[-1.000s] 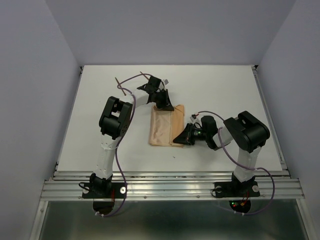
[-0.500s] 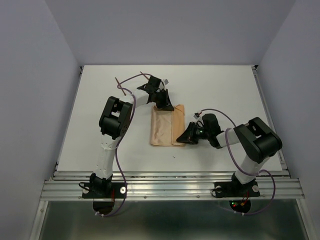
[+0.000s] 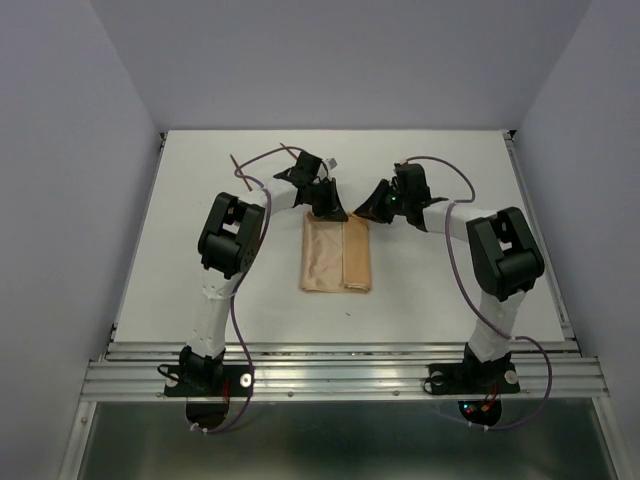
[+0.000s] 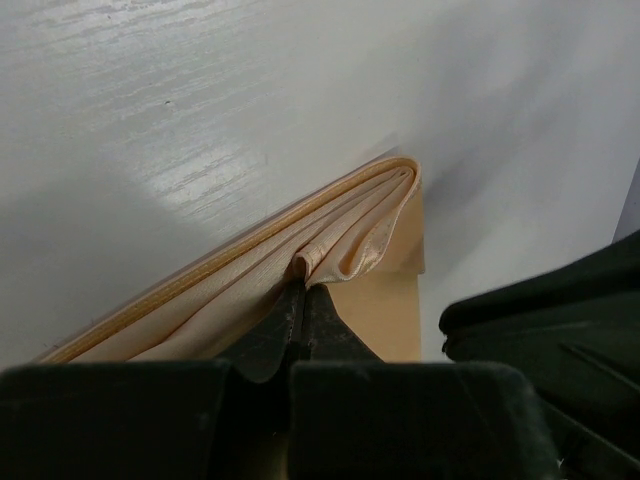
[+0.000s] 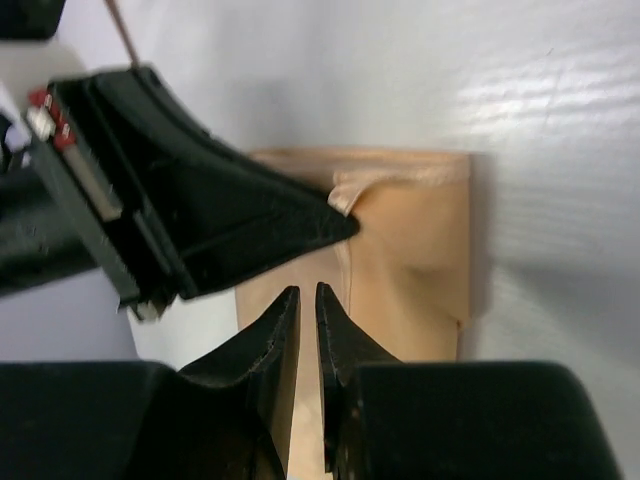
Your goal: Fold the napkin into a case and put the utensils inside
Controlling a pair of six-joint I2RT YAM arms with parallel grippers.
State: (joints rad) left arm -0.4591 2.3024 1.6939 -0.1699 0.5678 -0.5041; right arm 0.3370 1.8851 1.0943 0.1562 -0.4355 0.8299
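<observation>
Napkin place: the napkin point(image 3: 335, 258) lies flat at mid-table between the two arms. It is already folded into a narrow oblong, a case in shape.
Long axis: it runs near to far, with the short sides at the near and far ends. A lengthwise step in the layers sets off a strip along the right side.
Mouth: I judge it faces far, because the layers show loose at the far short edge and one of them is raised. I cannot tell whether the near end is closed.
Left claw: the left gripper point(image 3: 327, 207) sits at the far edge with its jaws pressed together on a small peak of the top layer. The wrist view shows this pinch plainly.
Right claw: the right gripper point(image 3: 370, 208) is just beside the far right corner. Its jaws stand a slim gap apart with nothing between them.
Utensils: the utensils point(image 3: 237, 163) appear as thin reddish sticks at the far left, well apart from the napkin and not yet inside. They are too fine to tell fork from knife.
Risk, slip: the pinch holds only a little fabric — a tug could pull it free and let the mouth drop shut.
Risk, drag: nothing pins the near end, so lifting or pulling too far would likely slide the whole napkin and loosen its folds.
Risk, clash: both claws crowd the same far edge — a careless approach from the right could strike the left fingers or shove the corner out of line.
</observation>
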